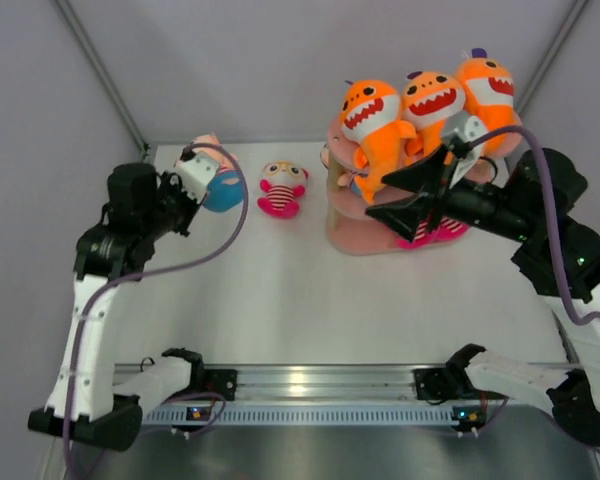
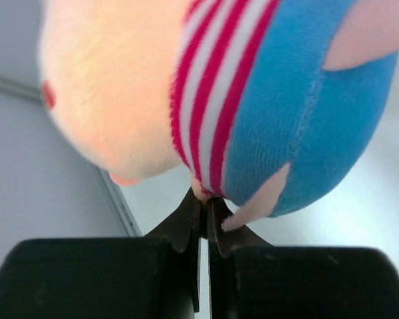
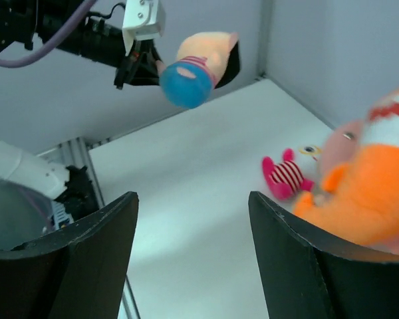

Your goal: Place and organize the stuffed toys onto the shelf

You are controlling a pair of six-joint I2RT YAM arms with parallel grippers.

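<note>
The blue-outfit doll (image 1: 220, 186) is held above the table (image 1: 300, 300) at far left, clamped by the left gripper (image 1: 202, 178). A striped doll (image 1: 282, 188) is laid between it and the shelf (image 1: 350, 236) — topped by three orange sharks (image 1: 375, 115). The right gripper (image 1: 380, 197) is spread apart beside the shelf.

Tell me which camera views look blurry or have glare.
Top external: sharp, with glare on the metal rail. Left wrist: the blue doll fills the frame, slightly soft. Right wrist: the right gripper's fingers are dark and sharp, the orange shark soft at the edge.
</note>
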